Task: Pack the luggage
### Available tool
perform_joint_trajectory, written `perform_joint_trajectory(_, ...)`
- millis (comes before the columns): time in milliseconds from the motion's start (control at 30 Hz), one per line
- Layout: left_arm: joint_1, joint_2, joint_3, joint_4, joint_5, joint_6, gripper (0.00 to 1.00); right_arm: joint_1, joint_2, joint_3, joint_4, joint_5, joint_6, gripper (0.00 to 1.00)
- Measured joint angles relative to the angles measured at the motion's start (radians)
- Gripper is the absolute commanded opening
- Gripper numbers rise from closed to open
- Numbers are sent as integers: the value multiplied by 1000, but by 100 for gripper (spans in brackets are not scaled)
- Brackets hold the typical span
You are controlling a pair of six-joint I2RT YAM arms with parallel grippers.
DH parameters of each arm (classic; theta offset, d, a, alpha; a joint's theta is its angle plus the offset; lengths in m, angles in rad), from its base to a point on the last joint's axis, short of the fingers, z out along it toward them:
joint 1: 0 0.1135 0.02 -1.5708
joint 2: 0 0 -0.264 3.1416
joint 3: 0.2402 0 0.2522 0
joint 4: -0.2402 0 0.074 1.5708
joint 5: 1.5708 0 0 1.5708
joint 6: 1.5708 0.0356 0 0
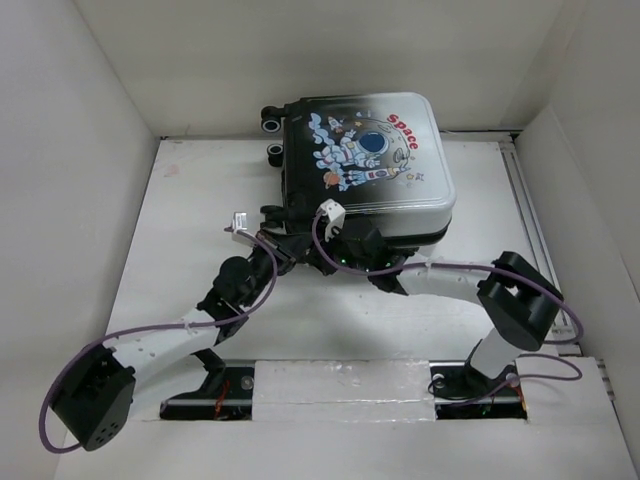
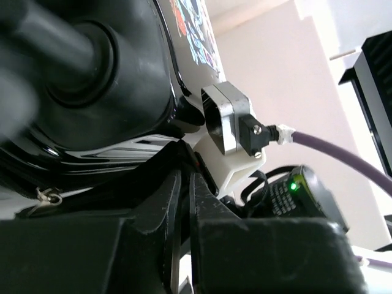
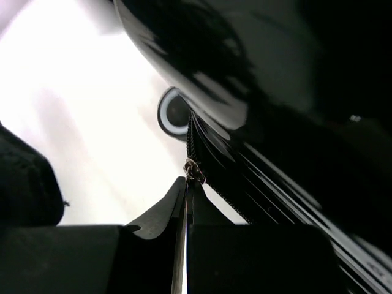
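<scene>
Your left fingers (image 2: pixel 162 214): clenched tip to tip, nothing visible between them. One small metal ring (image 2: pixel 46 196) hangs on the dark seam at the lower left of that wrist view. Your right fingers (image 3: pixel 160 211): clenched on one zipper pull (image 3: pixel 193 170) at the shell's seam. Both sets are at the near edge of the luggage (image 1: pixel 365 140). One case only: lid shut, lying flat, print up, at upper centre of the overhead frame. It's at the far end of the worktop (image 1: pixel 190 200), by the back wall (image 1: pixel 300 50). Three caster wheels (image 1: pixel 271 120) show on its left side.
</scene>
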Motion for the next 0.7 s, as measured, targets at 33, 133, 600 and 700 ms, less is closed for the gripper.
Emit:
perform_joint_trajectory(33, -11, 0, 0, -1, -21, 0, 0, 0, 6, -17, 44, 0, 8, 0)
perform_joint_trajectory(133, -45, 0, 0, -10, -47, 4, 0, 1, -12, -93, 158, 14, 31, 0)
perform_joint_trajectory(600, -70, -237, 232, -295, -299, 210, 98, 37, -645, -259, -108, 108, 106, 70)
perform_joint_trajectory(700, 88, -85, 341, -322, -286, 216, 100, 37, -714, -260, -201, 110, 103, 73)
